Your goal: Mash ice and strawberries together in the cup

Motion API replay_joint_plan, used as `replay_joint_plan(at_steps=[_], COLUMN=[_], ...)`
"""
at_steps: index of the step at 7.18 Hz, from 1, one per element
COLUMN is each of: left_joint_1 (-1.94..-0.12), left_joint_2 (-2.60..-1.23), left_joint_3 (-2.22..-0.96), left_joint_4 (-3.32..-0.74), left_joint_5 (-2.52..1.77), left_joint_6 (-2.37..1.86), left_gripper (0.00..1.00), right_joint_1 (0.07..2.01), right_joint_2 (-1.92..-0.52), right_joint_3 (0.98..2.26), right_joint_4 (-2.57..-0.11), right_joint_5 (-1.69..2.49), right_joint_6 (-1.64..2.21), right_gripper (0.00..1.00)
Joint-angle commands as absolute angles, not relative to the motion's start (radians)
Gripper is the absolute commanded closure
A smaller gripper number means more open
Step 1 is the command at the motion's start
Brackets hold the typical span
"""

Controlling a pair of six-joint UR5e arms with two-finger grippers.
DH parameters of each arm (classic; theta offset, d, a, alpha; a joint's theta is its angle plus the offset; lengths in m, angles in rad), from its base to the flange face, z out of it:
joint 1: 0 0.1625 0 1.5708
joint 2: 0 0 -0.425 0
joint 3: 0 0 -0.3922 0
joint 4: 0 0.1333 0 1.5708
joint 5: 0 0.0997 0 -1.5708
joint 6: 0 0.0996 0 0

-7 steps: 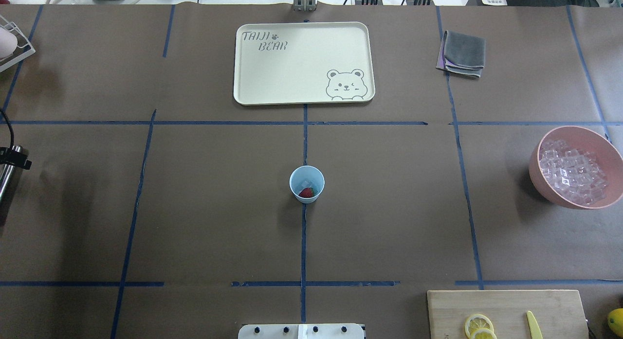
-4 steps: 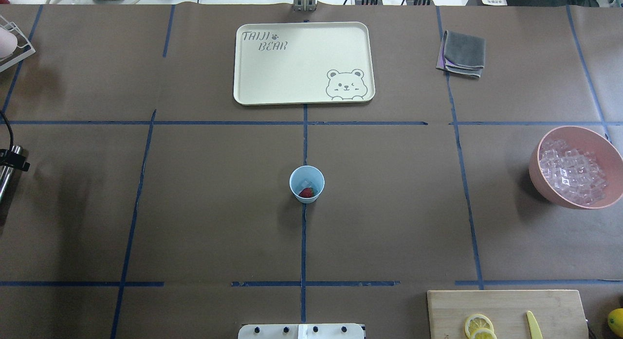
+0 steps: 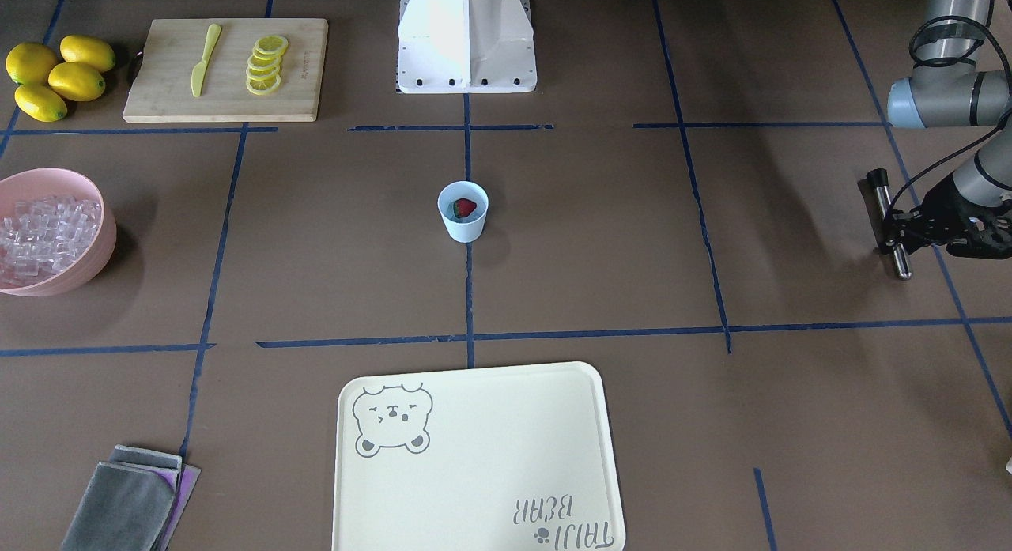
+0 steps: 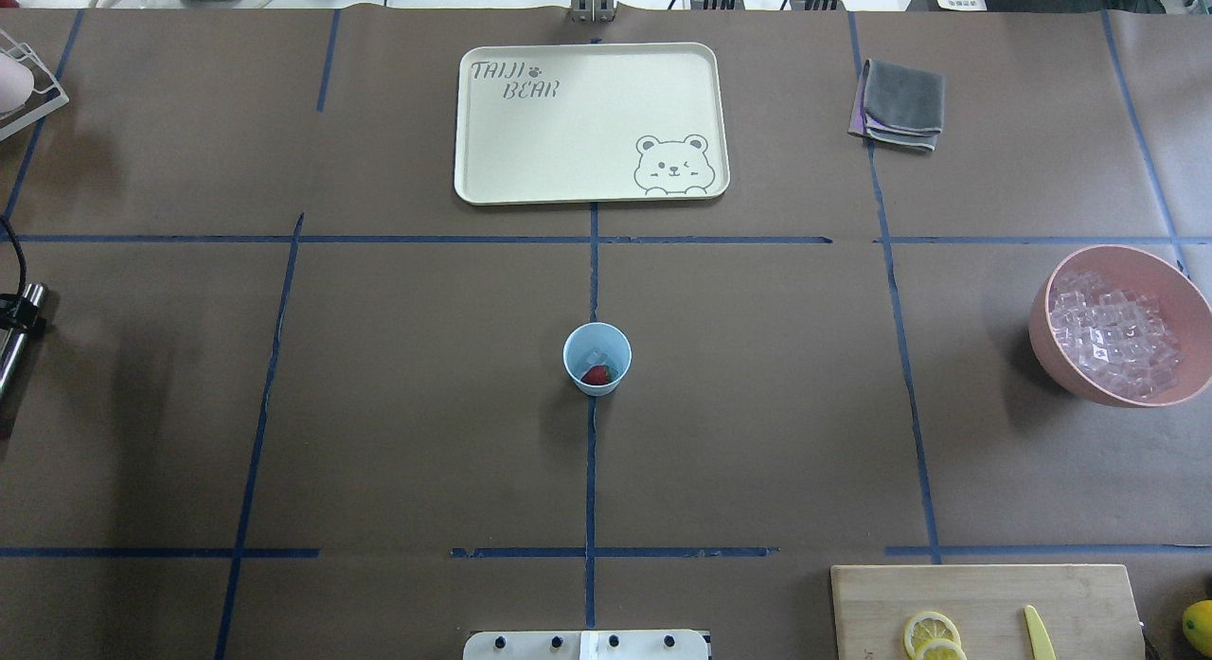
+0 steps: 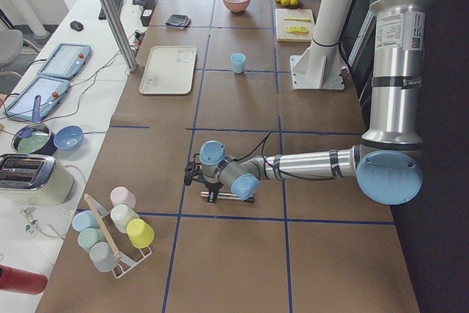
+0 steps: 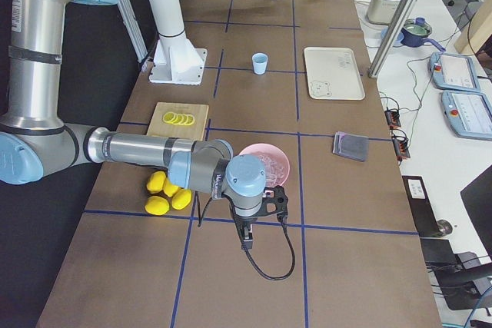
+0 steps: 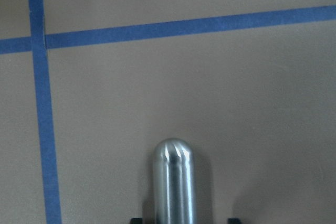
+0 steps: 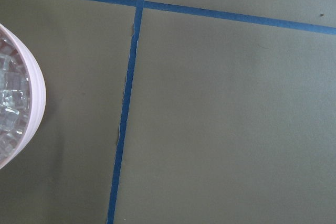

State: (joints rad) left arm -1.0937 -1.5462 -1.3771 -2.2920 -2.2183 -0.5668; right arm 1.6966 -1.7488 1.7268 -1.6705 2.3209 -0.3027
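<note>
Sitting nearest the robot base (image 4: 587, 644), cutting board (image 4: 985, 598) with lemon slices (image 4: 931, 633). Mid-table: cup (image 4: 578, 349) upright on the tape line (image 4: 591, 471), strawberry (image 4: 597, 376) inside; pink bowl (image 4: 1042, 349) of ice (image 4: 1117, 343) well off to the right. Left gripper (image 3: 893, 236) far out left, jaws closing on a metal rod (image 3: 899, 260). Right gripper (image 6: 246, 237) near the bowl, jaws open. Farthest: cream tray (image 4: 587, 177), grey cloth (image 4: 904, 101).
</note>
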Motion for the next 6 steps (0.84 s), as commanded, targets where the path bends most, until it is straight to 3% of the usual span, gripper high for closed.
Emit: replay_joint_plan(at_steps=[1,4,6], left_joint_1=[-1.095,-1.146,-1.147], left_joint_2=[-1.558,-1.583,-1.704], left_joint_3=[-1.387,-1.535,-1.636], left_joint_4=[-2.289,-2.289,-2.298], left_joint_5=[-2.224,-2.217,-2.223], left_joint_6=[-0.542,-0.194,-0.123], left_gripper=[1.0,1.0,0.97], right_joint_1=[1.697,1.697,1.697], right_joint_2=[-1.749,-1.749,-1.75], right_joint_3=[1.729,1.746,1.744], right_joint_4=[-1.671,-1.672,-1.672], right_joint_5=[2.321,2.321,2.321], right_joint_6=[-0.302,-0.29,-0.288], right_gripper=[0.0,0.0,0.0])
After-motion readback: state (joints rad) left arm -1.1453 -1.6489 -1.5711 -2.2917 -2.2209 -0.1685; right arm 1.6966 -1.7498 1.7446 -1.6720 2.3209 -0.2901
